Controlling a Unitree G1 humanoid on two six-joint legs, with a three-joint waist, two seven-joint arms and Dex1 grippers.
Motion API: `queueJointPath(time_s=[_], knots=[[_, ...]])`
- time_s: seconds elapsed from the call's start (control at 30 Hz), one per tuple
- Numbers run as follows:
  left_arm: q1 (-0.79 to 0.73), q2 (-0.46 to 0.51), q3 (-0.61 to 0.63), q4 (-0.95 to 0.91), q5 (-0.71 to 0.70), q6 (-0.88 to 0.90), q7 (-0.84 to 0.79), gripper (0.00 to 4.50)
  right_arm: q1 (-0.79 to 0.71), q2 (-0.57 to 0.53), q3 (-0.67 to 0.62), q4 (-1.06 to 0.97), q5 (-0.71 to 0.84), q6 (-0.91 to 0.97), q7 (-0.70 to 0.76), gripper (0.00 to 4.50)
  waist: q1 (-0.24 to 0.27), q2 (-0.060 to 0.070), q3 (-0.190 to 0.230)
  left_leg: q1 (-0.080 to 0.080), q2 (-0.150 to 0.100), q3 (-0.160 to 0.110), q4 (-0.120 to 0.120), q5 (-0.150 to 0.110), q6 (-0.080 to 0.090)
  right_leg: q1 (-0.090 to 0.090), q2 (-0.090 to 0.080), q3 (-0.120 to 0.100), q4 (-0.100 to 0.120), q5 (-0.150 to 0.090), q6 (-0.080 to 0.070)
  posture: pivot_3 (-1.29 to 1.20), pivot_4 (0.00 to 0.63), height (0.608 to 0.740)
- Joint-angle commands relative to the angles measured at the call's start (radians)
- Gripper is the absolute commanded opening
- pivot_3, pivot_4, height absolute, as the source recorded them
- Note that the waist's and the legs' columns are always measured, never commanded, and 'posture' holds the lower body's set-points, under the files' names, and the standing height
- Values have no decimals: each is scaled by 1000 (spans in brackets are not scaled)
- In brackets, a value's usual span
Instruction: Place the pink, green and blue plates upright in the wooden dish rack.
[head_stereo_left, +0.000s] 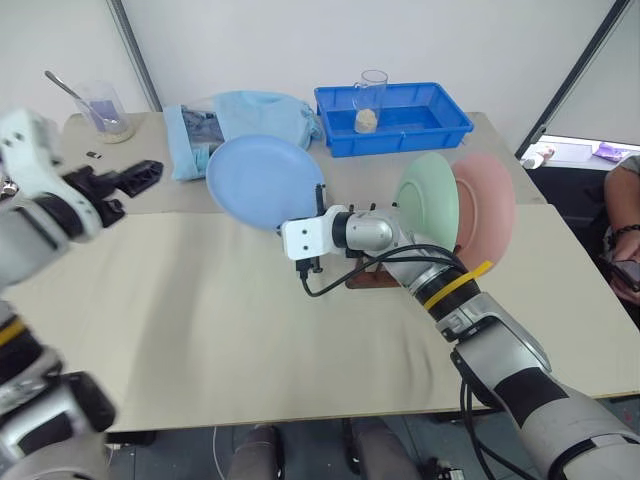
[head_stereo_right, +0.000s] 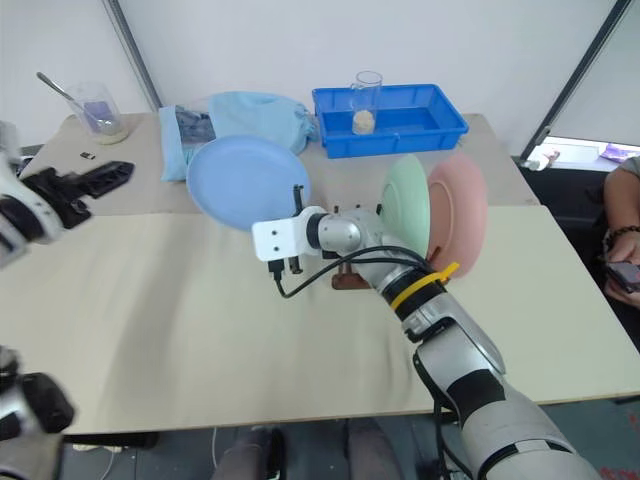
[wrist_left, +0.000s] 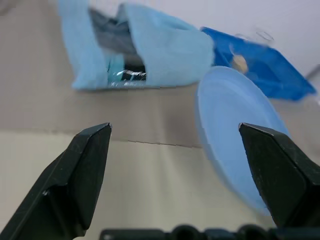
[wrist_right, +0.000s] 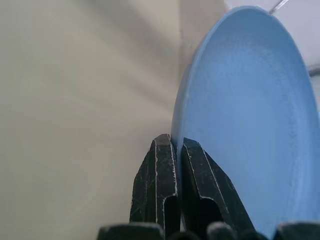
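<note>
Right gripper, fingers pinched on the rim of the blue plate, holds it aloft left of the rack's green plate and pink plate. Left gripper spread, empty. Risk: thin rim grip slipping, plate dropping. Blue tray holds a glass with something pale inside.

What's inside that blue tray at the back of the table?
The blue tray holds a clear glass standing upright, with a little pale stuff at its bottom. The tray's near wall hides part of its floor, so anything lying low there can't be seen.
</note>
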Motion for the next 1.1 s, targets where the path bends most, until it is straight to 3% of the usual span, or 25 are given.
queueJointPath(time_s=[0.03,0.13,0.23,0.47,0.6,0.83,1.1], knots=[[81,111,-37,7,48,-180,-329,4447,-2,55,-125,-131,169,113,29,0,1,0,0,1,0,0,-2,0,-1,0,0,0,0,0,-1,0,150,737],[205,165,-91,20,156,-346,-502,4447,38,106,-228,-295,372,350,83,0,4,0,0,3,1,1,-4,1,-1,0,0,-1,1,-2,-3,0,150,737],[290,148,-138,-12,200,-458,-604,4447,93,135,-346,-513,626,653,105,0,17,0,0,3,3,0,-4,1,-1,0,0,-4,3,-4,-6,0,150,737],[272,57,-275,-80,239,-613,-702,4447,187,3,-531,-831,921,1040,32,0,48,0,0,3,4,3,-4,1,-1,0,-1,-5,2,-5,-7,0,150,737],[234,21,-384,-126,260,-667,-769,4447,221,-80,-685,-979,1169,1265,-59,0,55,0,0,3,4,3,-3,1,-1,1,1,-5,2,-5,-7,0,150,737],[165,-22,-536,-134,312,-753,-884,4447,315,-158,-842,-1098,1391,1430,-318,0,49,0,0,4,5,3,-3,1,0,1,3,-3,3,-6,-7,0,150,737],[68,-76,-591,-143,265,-725,-957,4447,430,-190,-889,-1119,1615,1443,-559,0,43,0,0,4,4,2,-3,3,3,2,3,0,2,-8,2,0,150,737]])
